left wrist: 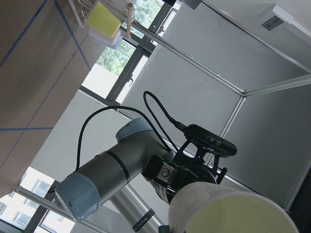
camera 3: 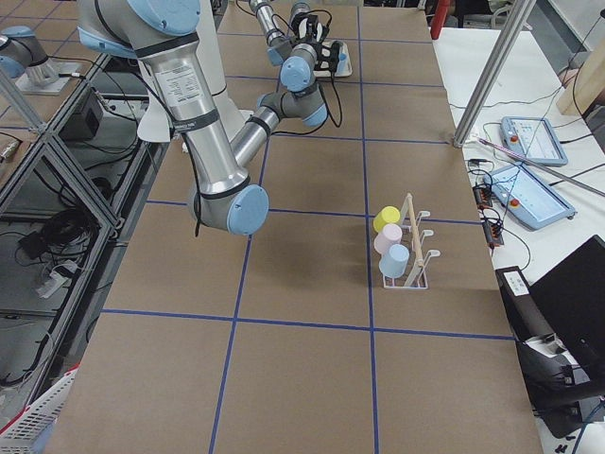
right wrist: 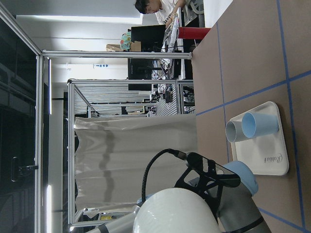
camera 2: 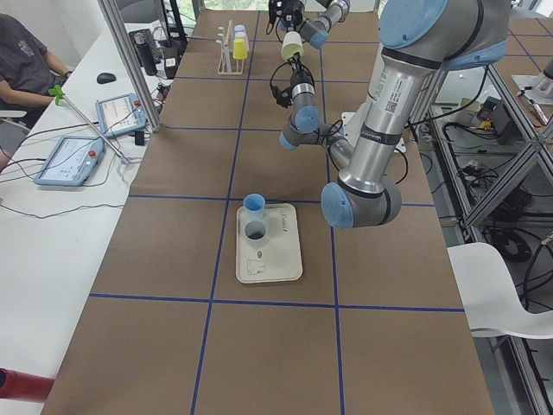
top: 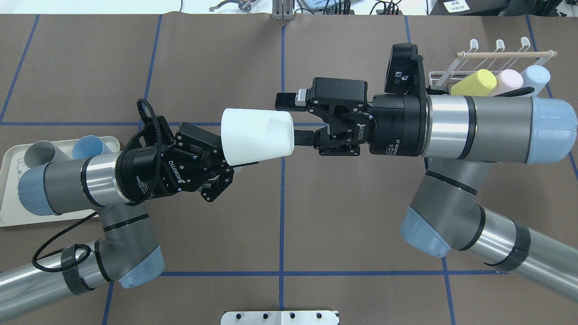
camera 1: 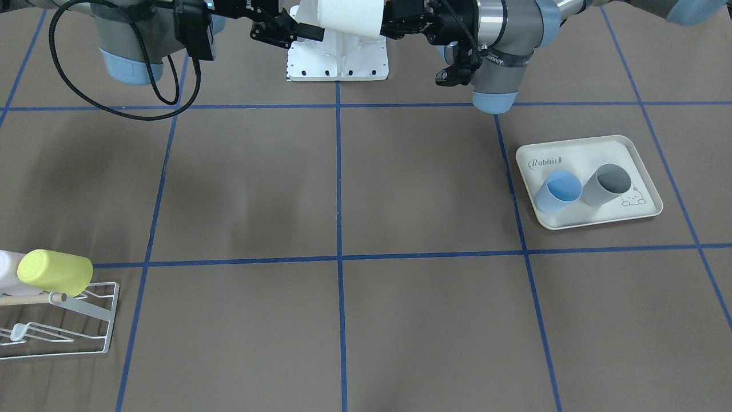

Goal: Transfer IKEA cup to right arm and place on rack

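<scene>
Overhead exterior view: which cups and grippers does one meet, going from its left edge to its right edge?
grey cup → blue cup → left gripper → white cup → right gripper → yellow cup → pink cup → pale blue cup

The front-facing view's top edge cuts the white cup; its left edge cuts the rack and a pale cup on it. From overhead the right arm hides little of the rack — the left arm covers part of the tray; at the left gripper, the fingertips sit hidden by the white cup.
</scene>
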Motion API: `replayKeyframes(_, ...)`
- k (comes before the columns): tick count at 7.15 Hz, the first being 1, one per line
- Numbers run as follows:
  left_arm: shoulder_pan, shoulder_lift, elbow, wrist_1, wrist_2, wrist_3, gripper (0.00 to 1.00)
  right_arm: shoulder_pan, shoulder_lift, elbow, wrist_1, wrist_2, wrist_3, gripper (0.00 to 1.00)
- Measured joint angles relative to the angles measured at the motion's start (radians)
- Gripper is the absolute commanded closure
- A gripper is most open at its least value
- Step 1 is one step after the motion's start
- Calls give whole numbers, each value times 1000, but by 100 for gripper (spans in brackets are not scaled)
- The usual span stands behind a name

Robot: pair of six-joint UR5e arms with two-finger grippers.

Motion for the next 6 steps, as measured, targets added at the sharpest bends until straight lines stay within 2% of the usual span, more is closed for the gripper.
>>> replayKeyframes(2,2,-7,4,1,11,-3,100,-7,0,0,0,-1,-1,3)
replayKeyframes(3,4,-12,7,1,17,-4,100,-11,0,0,2,-1,-1,7)
replayKeyframes(4,5,-16,8,1,22,-4,100,-13,0,1,4,-1,0,16)
replayKeyframes(5,5,-17,9,1,24,-4,100,-14,0,1,6,-1,0,38)
replayKeyframes(6,6,-17,10,1,25,-4,83,-15,0,1,6,-1,0,51)
